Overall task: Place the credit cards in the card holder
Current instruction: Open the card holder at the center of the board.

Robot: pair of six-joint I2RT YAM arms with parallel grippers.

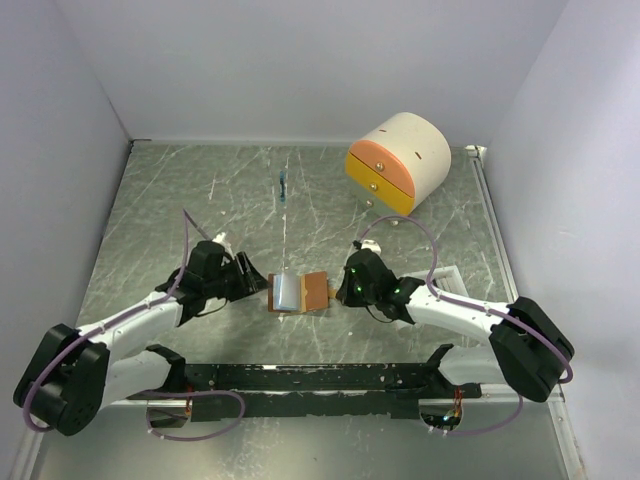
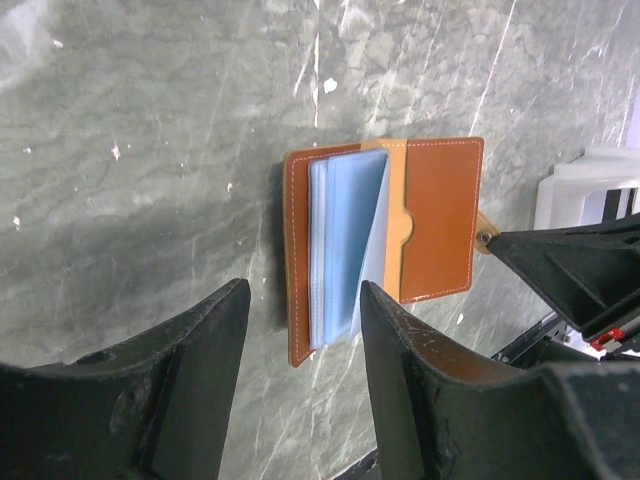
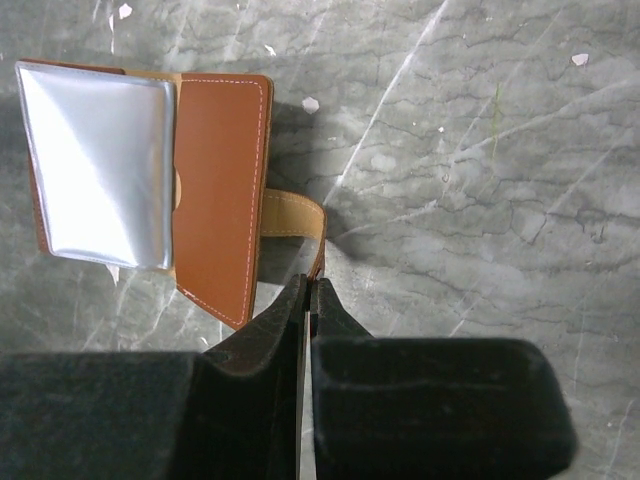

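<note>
The brown card holder [image 1: 298, 292] lies open on the marble table between my two grippers, with pale blue-grey inner sleeves [image 2: 345, 245] fanned up on its left half. It also shows in the right wrist view [image 3: 220, 190]. My right gripper [image 3: 308, 285] is shut on the wallet's tan strap [image 3: 290, 215] at its right edge, and shows in the top view [image 1: 340, 288]. My left gripper [image 2: 303, 300] is open and empty, its fingers just short of the wallet's left edge [image 1: 254, 280]. No loose credit cards are in view.
A cream-and-orange drawer box [image 1: 400, 162] stands at the back right. A white tray [image 1: 452, 280] lies right of the wallet, partly under the right arm, and also shows in the left wrist view [image 2: 585, 190]. A thin blue object [image 1: 284, 186] lies at the back centre.
</note>
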